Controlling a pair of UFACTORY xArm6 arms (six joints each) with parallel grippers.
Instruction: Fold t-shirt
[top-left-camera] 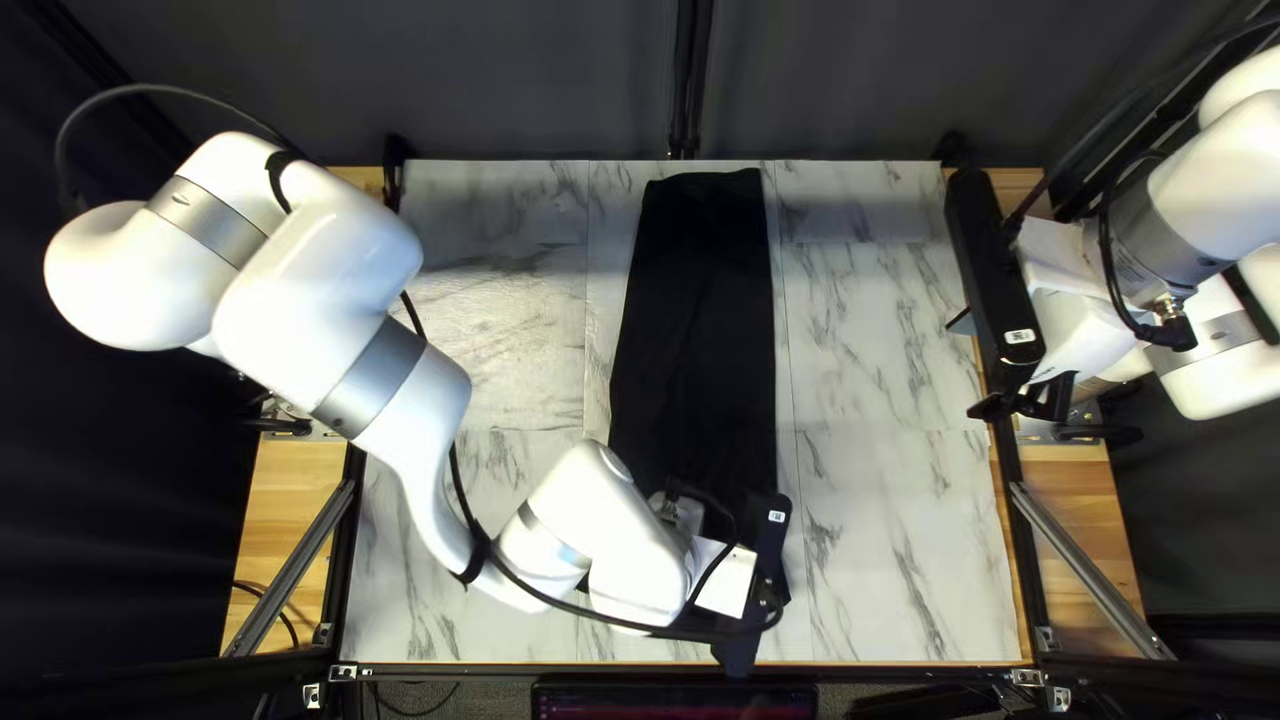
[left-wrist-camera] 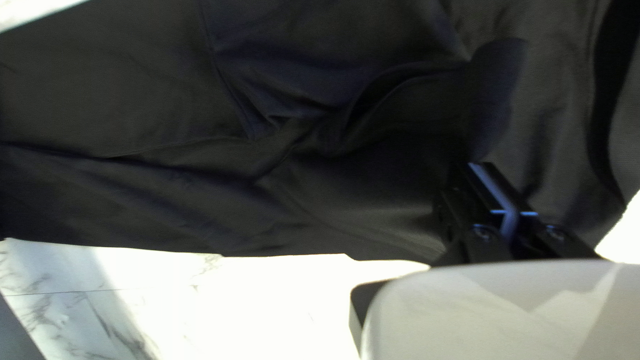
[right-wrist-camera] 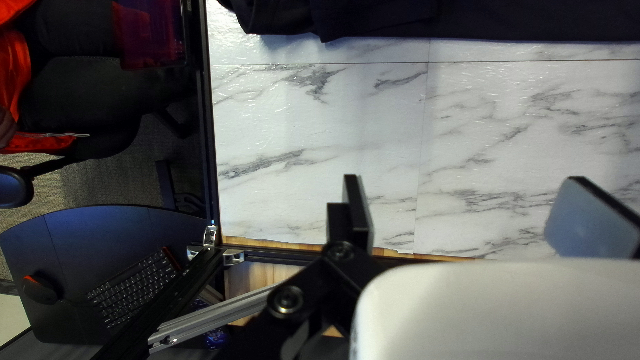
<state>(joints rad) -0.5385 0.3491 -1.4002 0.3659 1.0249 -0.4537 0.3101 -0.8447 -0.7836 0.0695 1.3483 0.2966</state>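
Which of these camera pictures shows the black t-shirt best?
The top left view: it shows the black t-shirt lengthwise, though my left arm hides part. The left wrist view shows only a close-up of creases; the right wrist view, just a strip along one edge.

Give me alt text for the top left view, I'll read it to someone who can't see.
A black t-shirt lies in a long, narrow strip down a marble-patterned table, the robot's left arm reaching over its near end. The right arm is at the table's right edge; a dark curtain hangs behind.
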